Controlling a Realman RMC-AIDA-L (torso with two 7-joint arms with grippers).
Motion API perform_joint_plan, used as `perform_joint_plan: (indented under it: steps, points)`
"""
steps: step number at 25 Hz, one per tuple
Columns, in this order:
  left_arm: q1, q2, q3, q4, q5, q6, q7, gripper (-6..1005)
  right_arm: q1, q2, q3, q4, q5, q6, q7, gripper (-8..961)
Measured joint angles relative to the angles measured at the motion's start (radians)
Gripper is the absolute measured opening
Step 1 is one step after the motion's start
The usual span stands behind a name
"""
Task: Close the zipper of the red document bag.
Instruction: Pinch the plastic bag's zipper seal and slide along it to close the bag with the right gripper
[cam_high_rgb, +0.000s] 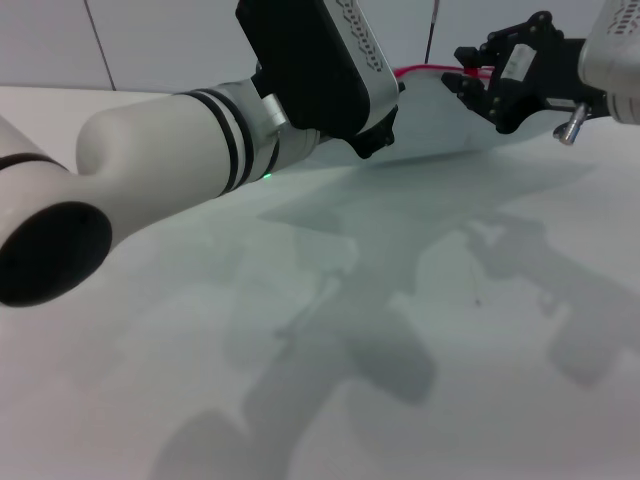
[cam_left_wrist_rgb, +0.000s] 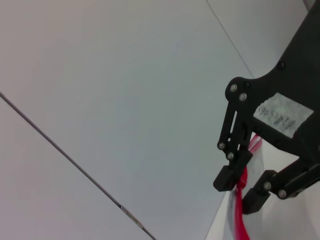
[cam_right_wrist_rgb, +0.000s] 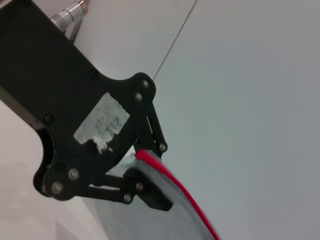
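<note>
Looking at the zipper (cam_high_rgb: 425, 69) first: we see it as a thin red line along the far, upper edge of the red document bag (cam_high_rgb: 440, 115), running left to right between the two grippers; the bag itself is a pale translucent sheet held up off the table (cam_high_rgb: 420, 420), far side of the scene and right of centre, tilted so its near edge drops towards the tabletop.

Over to the right gripper (cam_left_wrist_rgb: 240, 187), reaching in from the far right; from the left wrist view we have its jaws narrowly apart and straddling the zipper, one pad (cam_left_wrist_rgb: 227, 178) right against the red strip and the other just beside it on the opposite side; a loop of red shows just behind the pads, and a white label (cam_left_wrist_rgb: 280, 115) sits on the gripper's black body.

Now the left gripper (cam_right_wrist_rgb: 150, 172), at the left end of the bag; in the right wrist view we see it clamped across the bag's end, right where the red strip starts, with the sheet curving away from it; from the head view its fingertips are hidden behind its own black housing.

Further out, the left arm (cam_high_rgb: 170, 140) sweeps in big and white from the near left; grey shadows (cam_high_rgb: 350, 330) of both arms and the bag lie on the table; a pale wall (cam_high_rgb: 170, 40) stands at the far side.
</note>
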Motion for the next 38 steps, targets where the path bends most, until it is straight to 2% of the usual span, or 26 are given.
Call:
perform_joint_plan:
  steps: [8, 24, 38]
  points:
    - [0.001, 0.0, 0.004, -0.005, 0.0, 0.0, 0.009, 119, 0.006, -0.001, 0.0, 0.015, -0.003, 0.011, 0.0, 226]
    - [0.015, -0.001, 0.009, -0.011, 0.0, 0.001, 0.029, 135, -0.016, 0.003, -0.003, 0.025, -0.002, 0.082, 0.014, 78]
    - [0.094, 0.0, -0.021, -0.108, 0.0, -0.001, 0.075, 149, -0.068, 0.003, 0.009, -0.007, -0.09, 0.204, 0.073, 106]
